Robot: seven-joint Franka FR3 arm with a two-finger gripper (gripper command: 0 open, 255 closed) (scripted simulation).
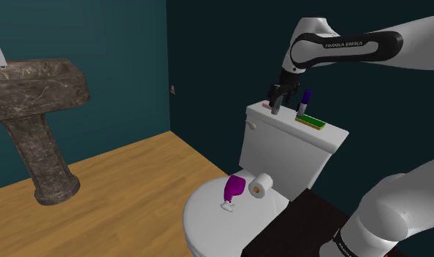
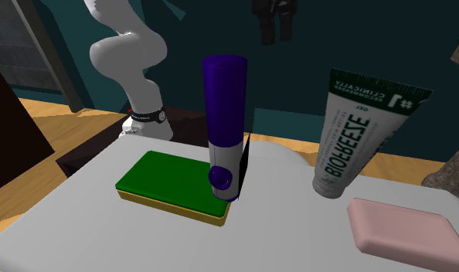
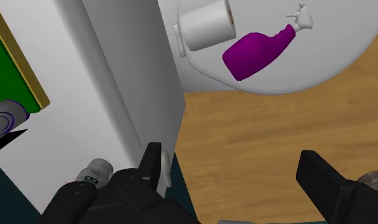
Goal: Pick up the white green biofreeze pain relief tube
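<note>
The tube (image 2: 361,131) stands on the tank lid (image 2: 297,228). Its long axis is close to upright and leans a little toward the second exterior view's right. The narrow cap end is down on the lid, the wide crimped end is up, and the lettering runs up its length. It sits just behind the soap (image 2: 406,232), apart from the bottle (image 2: 224,116) and sponge (image 2: 164,179). The gripper (image 1: 276,104) hangs above the lid's end at the shoulder view's left, fingers (image 3: 322,183) spread wide, clasping nothing. In the wrist view, a pale cylinder (image 3: 95,172) by one finger may be the tube.
</note>
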